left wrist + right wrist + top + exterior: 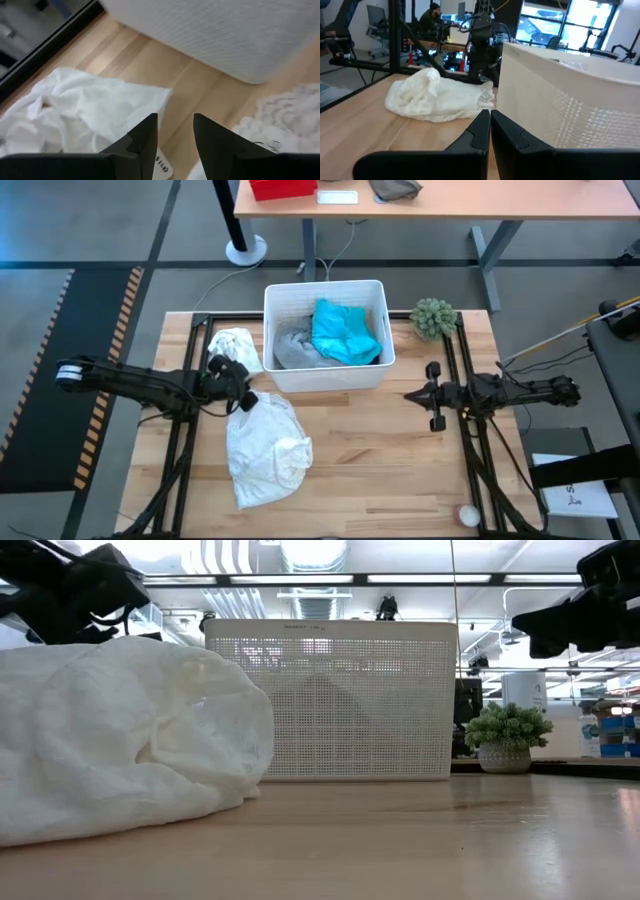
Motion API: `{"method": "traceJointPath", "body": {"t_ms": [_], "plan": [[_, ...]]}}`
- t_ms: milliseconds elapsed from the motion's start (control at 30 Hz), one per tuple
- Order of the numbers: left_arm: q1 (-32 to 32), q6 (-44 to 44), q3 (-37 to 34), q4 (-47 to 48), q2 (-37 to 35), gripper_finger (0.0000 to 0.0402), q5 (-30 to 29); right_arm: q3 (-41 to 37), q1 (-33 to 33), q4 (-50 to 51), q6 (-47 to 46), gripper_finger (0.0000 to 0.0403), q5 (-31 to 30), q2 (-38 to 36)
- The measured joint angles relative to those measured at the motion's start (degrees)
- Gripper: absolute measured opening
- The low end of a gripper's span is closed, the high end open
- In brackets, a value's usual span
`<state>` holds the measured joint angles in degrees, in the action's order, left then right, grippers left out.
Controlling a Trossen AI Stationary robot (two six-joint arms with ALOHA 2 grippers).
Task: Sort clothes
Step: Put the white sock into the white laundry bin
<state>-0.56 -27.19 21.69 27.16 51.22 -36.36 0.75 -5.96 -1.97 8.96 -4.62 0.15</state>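
A white shirt (pixel 265 445) lies crumpled on the table, left of centre; it also shows in the low view (pixel 120 750). A small white cloth (pixel 235 345) lies by the white basket's left wall. In the basket (pixel 325 377) lie a turquoise piece (pixel 345 330) and a grey tee (pixel 292 348). My left gripper (pixel 175 135) is open and empty, hovering between the small white cloth (pixel 75 115) and the white shirt (pixel 285 115). My right gripper (pixel 490 125) is shut and empty, right of the basket (pixel 418 395).
A potted green plant (pixel 433 317) sits at the basket's far right corner. A small white round thing (pixel 468 516) lies near the table's front right edge. Black frame rails (pixel 185 430) run along the table's left and right sides. Bare wood lies between shirt and right arm.
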Motion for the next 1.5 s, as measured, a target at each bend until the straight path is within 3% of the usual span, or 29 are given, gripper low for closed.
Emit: {"method": "traceJointPath", "body": {"t_ms": [133,267,633,800,967,1167,1500], "plan": [[3.6,-1.8,0.0,0.3,1.1,0.0114,0.1,0.0,0.0,0.1,-1.1,0.0,0.0,0.9],[8.5,0.5,0.0,-0.5,3.8,0.0124,5.6,0.0,0.0,0.1,-3.4,0.0,0.0,1.2],[14.8,7.0,0.0,-7.8,11.7,0.0212,7.2,-0.1,0.0,0.1,-4.5,0.0,0.0,1.1],[17.3,7.2,0.0,-8.0,16.6,0.0224,8.6,-0.1,0.0,0.1,-4.4,0.0,0.0,1.1],[18.8,5.9,0.3,-8.8,21.1,0.017,8.7,-0.1,0.0,0.0,-4.4,0.0,0.0,1.1],[18.9,4.4,0.1,-8.3,20.3,0.0021,8.7,-0.1,0.0,0.0,-4.4,0.0,0.0,1.1],[18.2,2.2,-0.1,-3.8,6.0,0.0002,8.8,-0.1,0.0,0.0,-4.3,0.0,0.0,1.1]]}}
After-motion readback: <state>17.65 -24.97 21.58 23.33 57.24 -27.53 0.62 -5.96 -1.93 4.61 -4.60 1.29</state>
